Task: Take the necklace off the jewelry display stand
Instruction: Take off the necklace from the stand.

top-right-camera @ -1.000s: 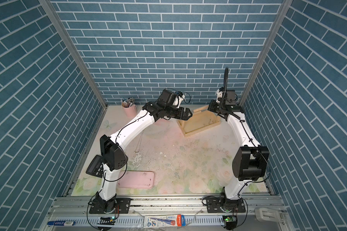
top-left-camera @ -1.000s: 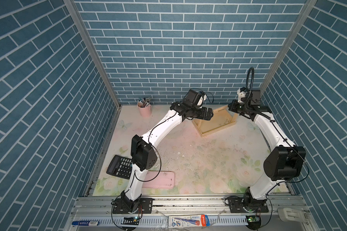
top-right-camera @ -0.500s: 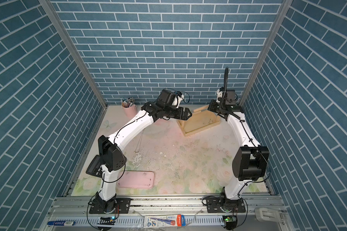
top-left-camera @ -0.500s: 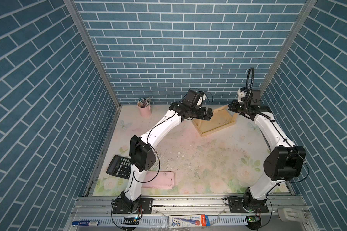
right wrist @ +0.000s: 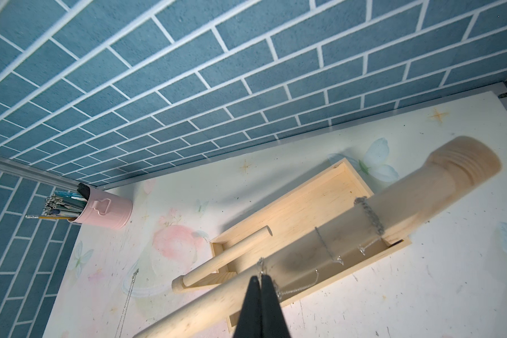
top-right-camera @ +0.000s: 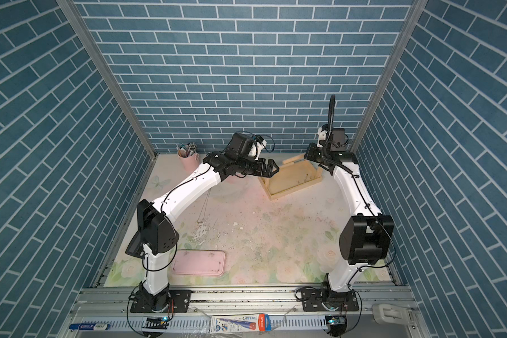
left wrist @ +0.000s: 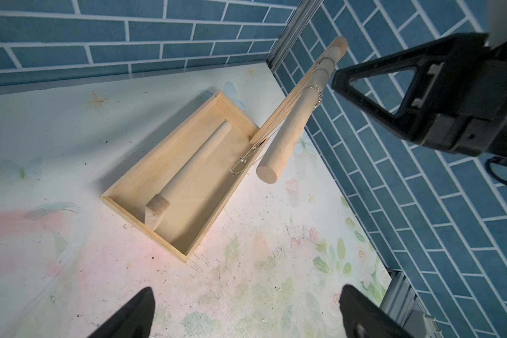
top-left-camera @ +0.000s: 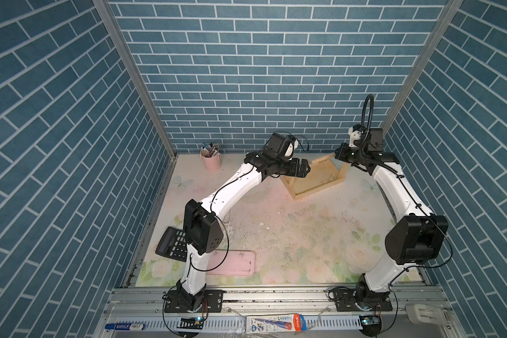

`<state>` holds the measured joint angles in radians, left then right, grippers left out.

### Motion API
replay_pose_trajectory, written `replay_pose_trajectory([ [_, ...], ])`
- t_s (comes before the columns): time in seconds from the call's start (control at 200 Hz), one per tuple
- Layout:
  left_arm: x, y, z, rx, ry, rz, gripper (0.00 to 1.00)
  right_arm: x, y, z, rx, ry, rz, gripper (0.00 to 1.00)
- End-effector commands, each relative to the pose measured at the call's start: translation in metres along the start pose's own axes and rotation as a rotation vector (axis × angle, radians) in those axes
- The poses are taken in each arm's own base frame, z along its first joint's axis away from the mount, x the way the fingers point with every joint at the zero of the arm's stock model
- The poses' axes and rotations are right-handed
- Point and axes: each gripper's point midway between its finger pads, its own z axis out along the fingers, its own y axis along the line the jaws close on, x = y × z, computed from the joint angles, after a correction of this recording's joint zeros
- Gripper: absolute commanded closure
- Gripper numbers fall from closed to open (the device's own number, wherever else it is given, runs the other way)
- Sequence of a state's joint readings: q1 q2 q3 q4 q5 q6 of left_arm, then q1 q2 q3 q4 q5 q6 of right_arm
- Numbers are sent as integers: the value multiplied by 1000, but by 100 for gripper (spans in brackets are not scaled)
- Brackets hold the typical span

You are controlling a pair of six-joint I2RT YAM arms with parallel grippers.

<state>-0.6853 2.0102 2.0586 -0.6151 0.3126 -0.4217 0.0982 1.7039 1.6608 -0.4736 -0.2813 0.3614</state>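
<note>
At the far right corner of the table [top-left-camera: 305, 234] stands the jewelry display stand [top-left-camera: 315, 179], with its tray base flat on the mat. We judge that the step in hand is the taking of one chain: the grasp looks made, and the lifting away is not yet done.

The top bar [left wrist: 290, 123] seems to be carried only by the post at the tray's far end. The other post [left wrist: 155, 210] carries a second, shorter bar, and the top bar's cut end hangs free beside it. So the next move, as we think, calls for a slow pull along the bar toward that free end until the loop slips off. It should not drag the light stand or catch the other chains [right wrist: 369, 216] wound on the same bar.

The left claw [left wrist: 246, 289] is spread wide, holds nothing and touches nothing. It hangs over the table near the stand.

The right claw [right wrist: 259, 279] is closed to a narrow point right at the bar. It seems to pinch the necklace [right wrist: 260, 264] where this thin chain passes over the wood, but the chain is so fine that we cannot be fully sure. The necklace is looped on the bar, above the tray base.

One more thin chain [right wrist: 128, 292] lies loose on the mat, well apart from the stand.
</note>
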Motion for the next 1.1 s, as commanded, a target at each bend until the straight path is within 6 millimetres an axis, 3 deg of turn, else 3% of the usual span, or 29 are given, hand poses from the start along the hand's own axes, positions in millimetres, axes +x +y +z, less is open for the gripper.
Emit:
replay_pose_trajectory([
  [0.0, -11, -6, -15, 33, -46, -10, 1, -9, 8, -13, -2, -16, -46, 100],
  [0.155, -8, -8, -15, 51, -39, -18, 1, -2, 5, -12, 5, -1, -47, 100],
  [0.45, -3, -12, -12, 92, -27, -43, 1, 16, -4, -19, -25, -14, -57, 63],
  [0.63, 2, -11, -10, 101, -22, -56, 1, 36, -7, -11, -87, -12, -93, 53],
  [0.8, 5, -11, -9, 108, -16, -60, 1, 42, -2, -3, -173, -16, -121, 53],
  [1.095, 6, -10, -11, 110, -11, -53, 1, 31, -17, 10, -165, -38, -149, 62],
])
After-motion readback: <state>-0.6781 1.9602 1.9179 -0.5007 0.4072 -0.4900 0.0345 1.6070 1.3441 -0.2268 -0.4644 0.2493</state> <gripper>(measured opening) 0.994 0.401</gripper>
